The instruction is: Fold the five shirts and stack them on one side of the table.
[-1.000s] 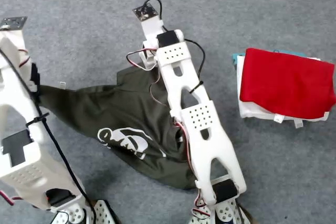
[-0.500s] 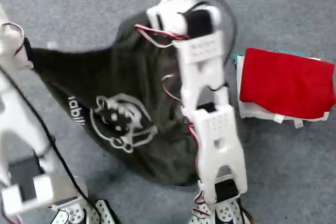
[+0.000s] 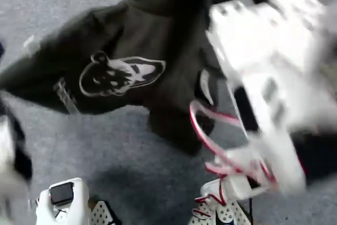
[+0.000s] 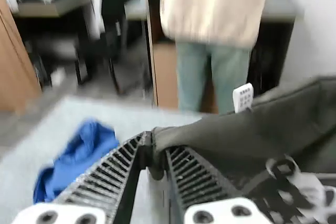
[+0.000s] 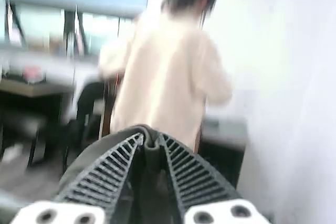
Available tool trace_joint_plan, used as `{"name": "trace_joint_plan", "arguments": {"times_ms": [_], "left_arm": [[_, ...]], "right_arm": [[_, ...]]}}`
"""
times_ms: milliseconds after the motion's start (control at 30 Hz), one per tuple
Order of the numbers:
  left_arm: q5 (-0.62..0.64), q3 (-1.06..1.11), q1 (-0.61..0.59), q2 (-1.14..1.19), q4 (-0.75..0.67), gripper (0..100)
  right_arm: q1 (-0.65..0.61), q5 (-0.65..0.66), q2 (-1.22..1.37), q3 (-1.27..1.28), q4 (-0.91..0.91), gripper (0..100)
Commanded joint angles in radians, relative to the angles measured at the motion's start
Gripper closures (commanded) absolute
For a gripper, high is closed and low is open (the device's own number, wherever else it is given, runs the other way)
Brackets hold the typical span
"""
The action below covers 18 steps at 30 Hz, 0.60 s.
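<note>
Dark shirt hangs above the table, spread between both arms; left gripper and right gripper each pinch its edge; likely soft, light, floppy; best gripped at the corners.

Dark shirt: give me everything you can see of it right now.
The dark shirt is dark olive, soft-looking cloth with a white cartoon print and white lettering beside it, print facing the high camera. It is unfolded and held up, stretched between the two arms and sagging in the middle. The left end effector is shut on one edge near a small white tag; the right end effector is shut on a bunched fold. Whether its lowest part touches the grey table is unclear.
</note>
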Motion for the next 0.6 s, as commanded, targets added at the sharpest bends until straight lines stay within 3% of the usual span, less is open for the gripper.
{"name": "trace_joint_plan", "arguments": {"times_ms": [0,200,333,467,567], "left_arm": [[0.008,-0.044,0.005,-0.057,-0.002,97],[0.014,-0.047,0.005,-0.063,0.000,97],[0.014,0.139,0.007,-0.052,-0.086,97],[0.014,0.479,0.008,-0.029,-0.345,97],[0.009,0.759,0.008,0.018,-0.689,97]], "right_arm": [[0.017,-0.003,-0.101,-0.022,-0.066,98.6],[0.017,-0.003,-0.154,0.143,-0.144,98.6],[0.017,-0.002,-0.122,0.394,-0.207,98.6],[0.017,0.000,-0.050,0.668,-0.356,98.6],[0.051,0.000,0.035,0.840,-0.552,98.6]]}}
